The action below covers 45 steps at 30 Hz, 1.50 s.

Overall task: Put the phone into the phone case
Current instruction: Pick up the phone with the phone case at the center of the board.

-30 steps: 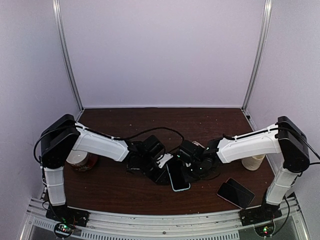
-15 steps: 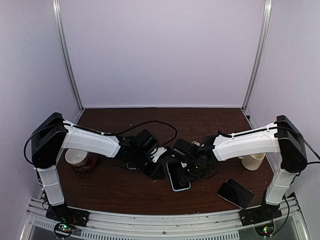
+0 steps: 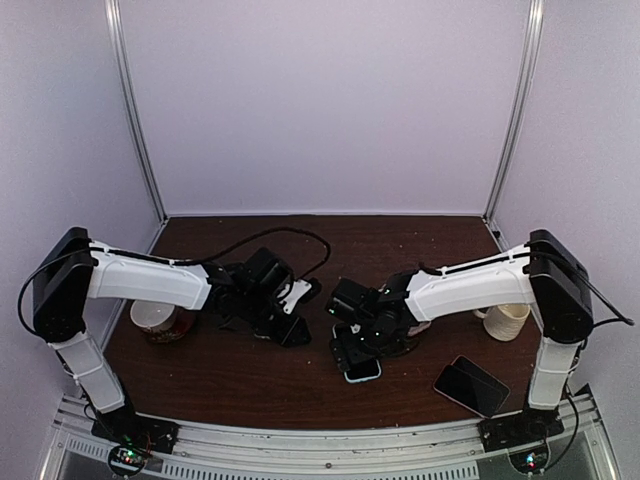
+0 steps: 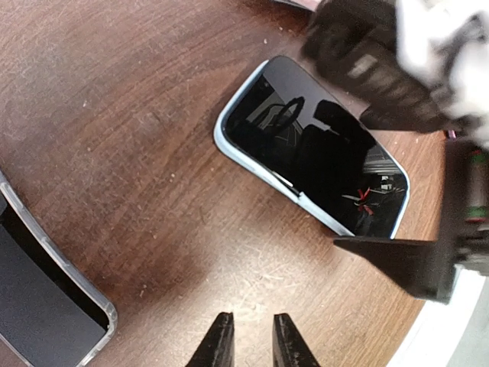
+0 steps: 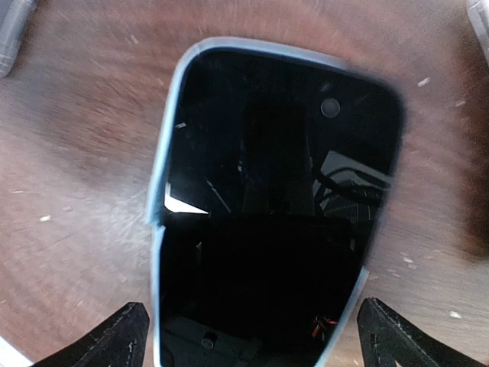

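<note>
The phone (image 3: 363,369), black screen up, lies flat on the table inside the light blue phone case (image 4: 229,150). The blue rim runs round the screen, with a small step on one long side (image 5: 157,222). My right gripper (image 3: 356,346) stands open right over the phone's far end, one fingertip on each side of it (image 5: 256,340) and neither touching it. Left of the phone, my left gripper (image 3: 297,333) hovers over bare wood. Its fingertips (image 4: 221,329) are a narrow gap apart with nothing between them.
A second dark phone (image 3: 471,386) lies near the front right. A mug stands at the right and a white cup on a dark saucer (image 3: 153,318) at the left. A clear-rimmed dark slab (image 4: 42,302) lies close by the left gripper.
The right gripper has opened wide and lifted off the phone. The left arm has pulled back to the left, away from the phone, its jaws parting slightly. The phone now lies free.
</note>
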Available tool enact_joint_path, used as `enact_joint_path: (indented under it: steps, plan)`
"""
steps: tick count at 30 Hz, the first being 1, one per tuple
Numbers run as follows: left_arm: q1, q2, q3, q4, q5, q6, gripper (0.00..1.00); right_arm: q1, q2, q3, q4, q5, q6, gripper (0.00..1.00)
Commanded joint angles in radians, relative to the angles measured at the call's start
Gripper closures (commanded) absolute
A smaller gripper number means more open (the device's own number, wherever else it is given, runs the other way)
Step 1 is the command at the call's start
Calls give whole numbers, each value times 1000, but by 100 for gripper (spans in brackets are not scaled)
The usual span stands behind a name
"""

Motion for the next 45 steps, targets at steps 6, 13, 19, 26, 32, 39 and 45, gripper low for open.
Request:
enact_joint_path:
  steps: [6,13,19,26,32,39,45]
  plan:
    - [6,-8,-18,14,10,7,78,30,96,35,18,-44,39,1]
    - [6,-13,-20,17,9,4,78,55,155,82,-105,79,39,12]
    - [7,-22,-18,13,2,8,78,60,172,79,-110,92,38,29]
    - [14,-39,-21,9,4,2,70,73,73,34,-4,107,-5,41]
    - [35,-159,-97,140,63,-81,31,115,-111,-61,186,221,-78,53]
    - [43,-344,-243,436,45,-262,9,164,-252,-133,348,335,-160,55]
    - [48,-394,-265,510,35,-329,16,222,-328,-167,474,425,-253,56]
